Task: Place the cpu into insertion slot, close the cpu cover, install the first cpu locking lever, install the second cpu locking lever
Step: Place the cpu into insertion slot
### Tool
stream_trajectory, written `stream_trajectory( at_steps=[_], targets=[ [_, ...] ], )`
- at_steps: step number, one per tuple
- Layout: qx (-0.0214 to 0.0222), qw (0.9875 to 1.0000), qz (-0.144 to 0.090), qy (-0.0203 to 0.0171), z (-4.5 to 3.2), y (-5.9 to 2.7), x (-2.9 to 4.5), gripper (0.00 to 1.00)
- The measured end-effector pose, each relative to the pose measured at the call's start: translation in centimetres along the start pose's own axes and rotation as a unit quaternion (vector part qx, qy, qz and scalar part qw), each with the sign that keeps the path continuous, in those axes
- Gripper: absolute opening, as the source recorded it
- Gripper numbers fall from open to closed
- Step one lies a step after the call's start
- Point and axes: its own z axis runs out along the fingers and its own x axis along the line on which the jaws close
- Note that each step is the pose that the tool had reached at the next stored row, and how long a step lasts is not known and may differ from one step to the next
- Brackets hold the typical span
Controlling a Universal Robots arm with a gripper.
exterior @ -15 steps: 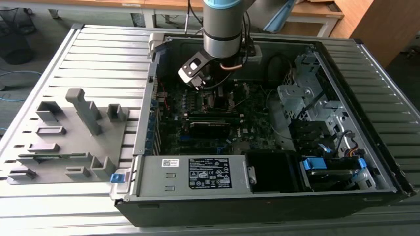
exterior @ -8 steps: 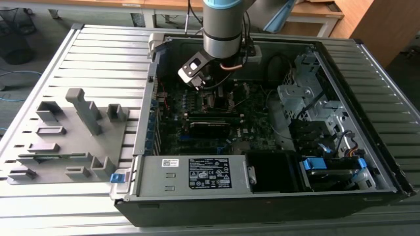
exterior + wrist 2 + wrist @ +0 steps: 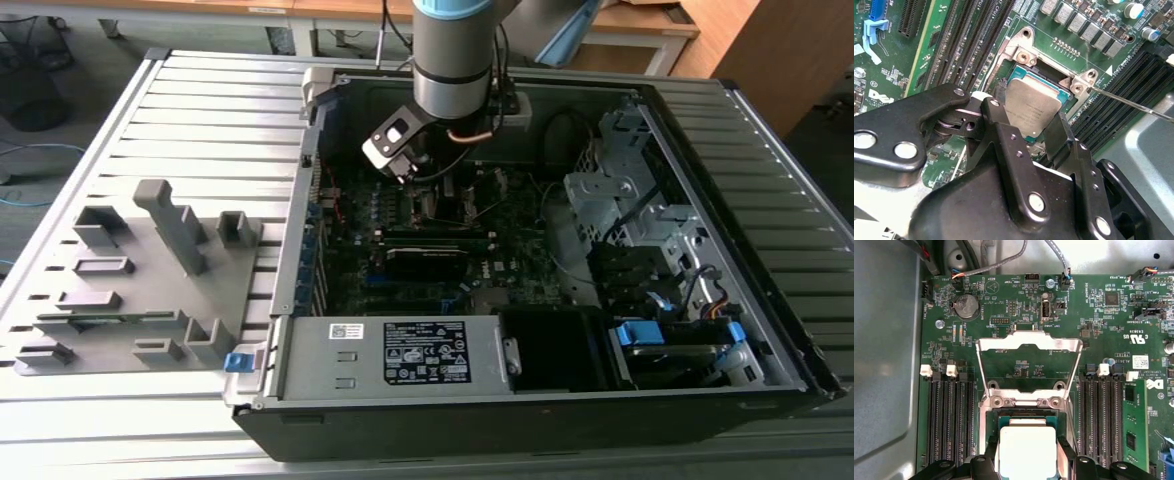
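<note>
Now: cpu [image 3: 1031,102] lying flat in insertion slot [image 3: 1040,75]; cannot tell if fully seated. End effector [image 3: 1028,116] straddling it, fingers [image 3: 1004,135] pressing on two opposite edges, gripping at about half opening. Hinged cpu cover [image 3: 1004,343] standing flipped open, just beyond slot. Green motherboard [image 3: 1004,300] sitting inside open computer case [image 3: 534,430], case resting on slatted tabletop [image 3: 200,110].

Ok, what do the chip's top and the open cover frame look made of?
The chip: its top looks like metal, dull silver-grey and matte; it takes light evenly with no mirror glare. The cover frame: probably thin stamped sheet metal in a brighter silver, judging by its thin bent edges and cut-out middle.
</note>
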Motion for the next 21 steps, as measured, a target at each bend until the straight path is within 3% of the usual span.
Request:
stream_trajectory(
  at_steps=[21],
  targets=[
    [0.0,1.0,0.0,-0.0001,0.12,0.13,0.18,0.54]
  ],
)
